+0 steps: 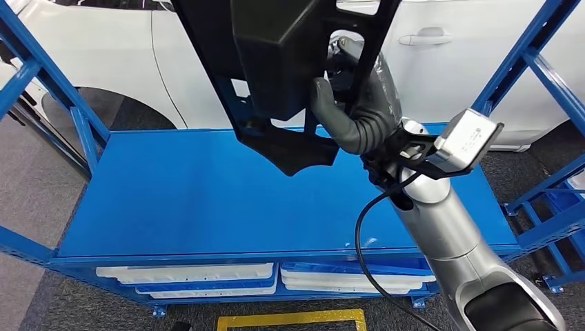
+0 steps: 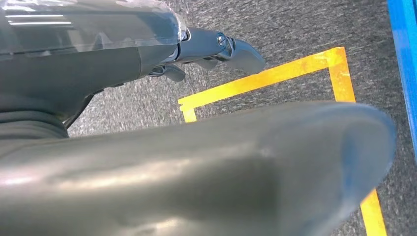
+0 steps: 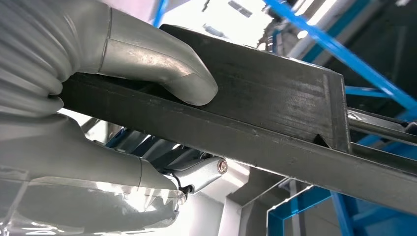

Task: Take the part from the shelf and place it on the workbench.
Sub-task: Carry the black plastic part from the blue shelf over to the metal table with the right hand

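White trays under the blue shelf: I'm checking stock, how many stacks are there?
2. One stack of white trays lies lower left under the blue shelf; the other stack lies to its right, partly behind the right arm. More may be hidden.

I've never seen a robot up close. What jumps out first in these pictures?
A big black plastic part held up in the air by the robot's right hand, high above a bare bright blue shelf top. Behind stands a white car, and yellow tape marks the floor below.
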Motion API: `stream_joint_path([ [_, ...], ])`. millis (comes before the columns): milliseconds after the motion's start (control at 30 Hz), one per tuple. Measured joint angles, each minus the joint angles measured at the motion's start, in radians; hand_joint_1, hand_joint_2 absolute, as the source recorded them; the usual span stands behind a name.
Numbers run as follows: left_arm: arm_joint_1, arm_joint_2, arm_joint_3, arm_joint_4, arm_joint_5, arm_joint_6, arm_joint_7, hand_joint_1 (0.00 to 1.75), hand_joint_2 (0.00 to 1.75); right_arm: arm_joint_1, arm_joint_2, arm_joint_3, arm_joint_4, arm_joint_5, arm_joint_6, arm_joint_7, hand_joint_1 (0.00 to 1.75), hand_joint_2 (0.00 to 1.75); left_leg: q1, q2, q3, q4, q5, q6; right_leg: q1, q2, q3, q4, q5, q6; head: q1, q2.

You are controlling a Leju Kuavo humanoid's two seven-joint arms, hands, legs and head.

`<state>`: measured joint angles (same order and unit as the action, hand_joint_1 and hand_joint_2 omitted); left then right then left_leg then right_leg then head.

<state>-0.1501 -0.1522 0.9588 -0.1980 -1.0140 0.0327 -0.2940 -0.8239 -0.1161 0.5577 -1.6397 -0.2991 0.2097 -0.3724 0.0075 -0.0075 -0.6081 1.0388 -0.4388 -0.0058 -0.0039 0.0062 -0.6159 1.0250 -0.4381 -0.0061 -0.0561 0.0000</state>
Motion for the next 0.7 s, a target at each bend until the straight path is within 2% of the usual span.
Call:
stream_joint_path([
  [100,0.000,0.000,0.013,0.000,0.014,0.000,0.012,0.00,1.75,0.046,0.017,0.000,-0.006,-0.048,0.016,-0.002,1.75,1.75,0.002,-0.003,0.007,-0.017,0.001,0.013,0.001,-0.001,0.002,-0.002,-0.001,0.014,0.000,0.000],
  [167,0.001,0.000,0.019,0.000,0.020,0.002,0.016,0.00,1.75,0.082,0.022,-0.002,-0.010,-0.073,0.028,-0.017,1.75,1.75,0.007,-0.003,0.010,-0.025,0.006,0.024,0.000,-0.001,-0.012,0.032,-0.027,0.024,0.000,0.000],
  [200,0.001,0.000,0.024,0.000,0.022,0.002,0.018,0.00,1.75,0.102,0.024,-0.003,-0.013,-0.079,0.032,-0.028,1.75,1.75,0.008,-0.002,0.012,-0.027,0.008,0.028,-0.002,-0.001,-0.034,0.081,-0.055,0.028,0.000,0.000],
  [267,0.001,0.000,0.031,0.000,0.023,0.003,0.020,0.00,1.75,0.153,0.027,-0.003,-0.018,-0.079,0.036,-0.052,1.75,1.75,0.007,-0.002,0.012,-0.028,0.008,0.032,-0.003,-0.001,-0.097,0.212,-0.113,0.035,0.000,0.000],
  [300,0.002,0.000,0.033,0.000,0.021,0.003,0.022,0.00,1.75,0.182,0.029,-0.003,-0.019,-0.074,0.038,-0.061,1.75,1.75,0.007,-0.002,0.012,-0.027,0.007,0.032,-0.004,-0.001,-0.121,0.262,-0.127,0.036,0.000,0.000],
  [333,0.003,0.000,0.033,0.000,0.019,0.002,0.024,0.00,1.75,0.208,0.031,-0.003,-0.020,-0.067,0.042,-0.068,1.75,1.75,0.007,-0.002,0.012,-0.026,0.007,0.032,-0.005,-0.002,-0.129,0.273,-0.120,0.037,0.000,0.000],
  [367,0.003,0.000,0.033,0.000,0.015,0.002,0.028,0.00,1.75,0.228,0.034,-0.003,-0.020,-0.060,0.046,-0.072,1.75,1.75,0.007,-0.003,0.012,-0.024,0.005,0.031,-0.007,-0.002,-0.118,0.246,-0.097,0.036,0.000,0.000],
  [433,0.003,0.000,0.033,0.000,0.010,0.004,0.037,0.00,1.75,0.248,0.043,-0.002,-0.020,-0.049,0.053,-0.075,1.75,1.75,0.006,-0.004,0.012,-0.020,0.001,0.027,-0.007,-0.002,-0.055,0.114,-0.032,0.030,0.000,0.000],
  [500,0.002,-0.001,0.033,0.000,0.009,0.007,0.041,0.00,1.75,0.255,0.057,-0.003,-0.020,-0.041,0.058,-0.073,1.75,1.75,0.002,-0.003,0.010,-0.016,-0.003,0.018,-0.004,-0.001,-0.009,0.017,-0.001,0.022,0.000,0.000],
  [567,0.002,-0.001,0.034,0.000,0.016,0.005,0.033,0.00,1.75,0.262,0.068,-0.004,-0.020,-0.034,0.064,-0.067,1.75,1.75,0.000,-0.003,0.011,-0.017,-0.004,0.008,0.000,0.000,-0.003,0.001,0.000,0.013,0.000,0.000],
  [633,0.001,-0.001,0.037,0.000,0.022,0.002,0.025,0.00,1.75,0.268,0.077,-0.007,-0.023,-0.027,0.067,-0.059,1.75,1.75,0.002,-0.002,0.009,-0.011,-0.012,-0.002,-0.004,-0.002,0.000,-0.006,0.004,0.001,0.000,0.000],
  [700,0.001,-0.001,0.040,0.000,0.023,0.005,0.025,0.00,1.75,0.271,0.087,-0.009,-0.028,-0.022,0.069,-0.052,1.75,1.75,0.004,0.000,-0.016,0.050,-0.054,-0.011,-0.008,-0.004,0.005,-0.014,0.007,-0.009,0.000,0.000],
])
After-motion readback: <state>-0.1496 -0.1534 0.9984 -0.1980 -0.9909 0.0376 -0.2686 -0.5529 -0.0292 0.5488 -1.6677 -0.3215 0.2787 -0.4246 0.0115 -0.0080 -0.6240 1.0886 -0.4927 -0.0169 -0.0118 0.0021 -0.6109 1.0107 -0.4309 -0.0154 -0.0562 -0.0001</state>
